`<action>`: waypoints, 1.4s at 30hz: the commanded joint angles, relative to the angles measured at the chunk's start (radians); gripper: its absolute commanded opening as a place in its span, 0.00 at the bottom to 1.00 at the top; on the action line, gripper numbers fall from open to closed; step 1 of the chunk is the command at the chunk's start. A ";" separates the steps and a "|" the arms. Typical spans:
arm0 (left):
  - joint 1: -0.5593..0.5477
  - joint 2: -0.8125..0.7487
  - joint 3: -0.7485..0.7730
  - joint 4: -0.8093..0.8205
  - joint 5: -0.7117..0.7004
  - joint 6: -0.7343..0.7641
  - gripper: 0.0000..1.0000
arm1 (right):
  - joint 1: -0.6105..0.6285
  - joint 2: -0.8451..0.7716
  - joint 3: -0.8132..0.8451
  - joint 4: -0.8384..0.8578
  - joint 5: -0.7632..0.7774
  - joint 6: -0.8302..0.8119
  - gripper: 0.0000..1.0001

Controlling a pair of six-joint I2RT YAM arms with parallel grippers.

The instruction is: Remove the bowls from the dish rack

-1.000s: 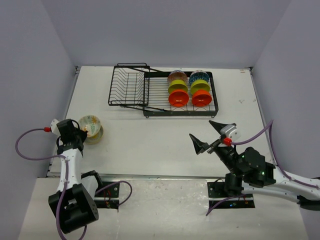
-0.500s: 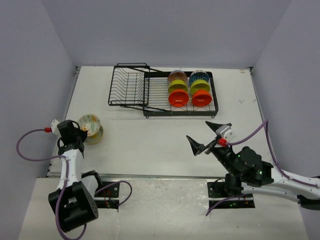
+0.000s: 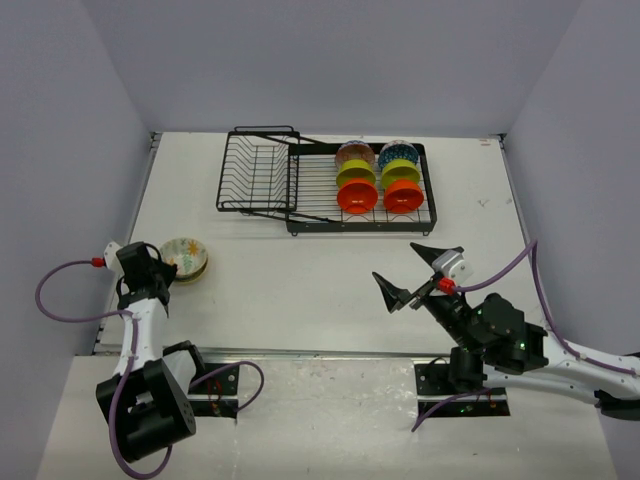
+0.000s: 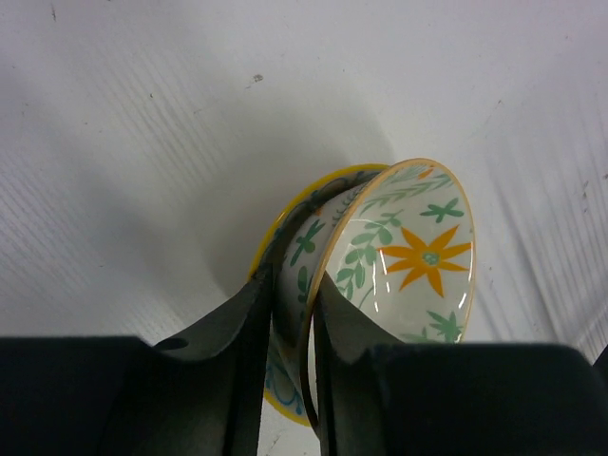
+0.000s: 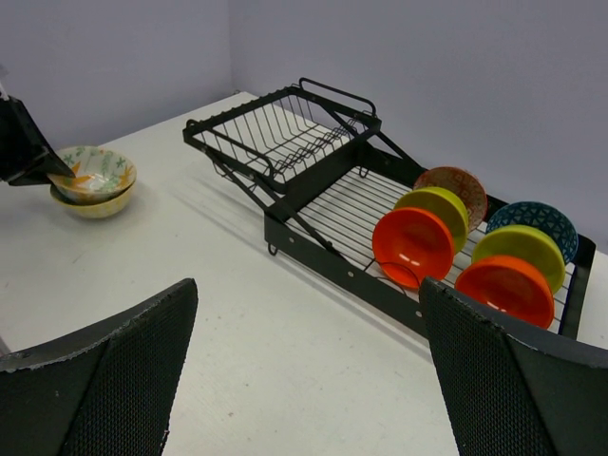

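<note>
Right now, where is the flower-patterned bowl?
In the top view the flower-patterned bowl is at the near left of the table, inside the yellow bowl, its rim between the left gripper's opening fingers.

Yellow bowl (image 5: 95,207) mostly hidden beneath floral bowl (image 5: 95,171), rear rack bowls (image 3: 354,152) half hidden behind orange ones (image 3: 357,197)

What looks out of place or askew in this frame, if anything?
Only the dish rack: its basket section sits raised, overlapping the flat tray's end rather than level with it. The floral bowl, its rim between the left gripper's opening fingers, sits in a yellow bowl.
</note>
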 commanded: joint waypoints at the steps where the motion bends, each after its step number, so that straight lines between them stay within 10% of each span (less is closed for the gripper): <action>1: 0.010 -0.024 -0.005 0.067 0.003 -0.013 0.26 | 0.000 0.010 -0.001 0.016 0.001 -0.005 0.99; 9: 0.010 -0.110 0.021 -0.037 0.037 0.001 0.65 | -0.002 0.014 0.000 0.016 -0.005 -0.004 0.99; 20: 0.010 -0.213 0.124 -0.198 0.086 0.042 0.69 | -0.008 0.025 -0.006 0.036 0.044 0.013 0.99; 24: 0.010 -0.285 0.233 -0.287 0.110 0.114 0.99 | -0.121 0.062 -0.001 0.037 0.049 0.087 0.99; 34: -0.076 -0.266 0.495 -0.431 0.422 0.346 1.00 | -0.482 0.433 0.195 -0.193 -0.282 0.306 0.99; 42: -0.501 -0.171 0.548 -0.521 0.050 0.415 1.00 | -0.505 0.956 0.422 -0.052 -0.133 -0.311 0.98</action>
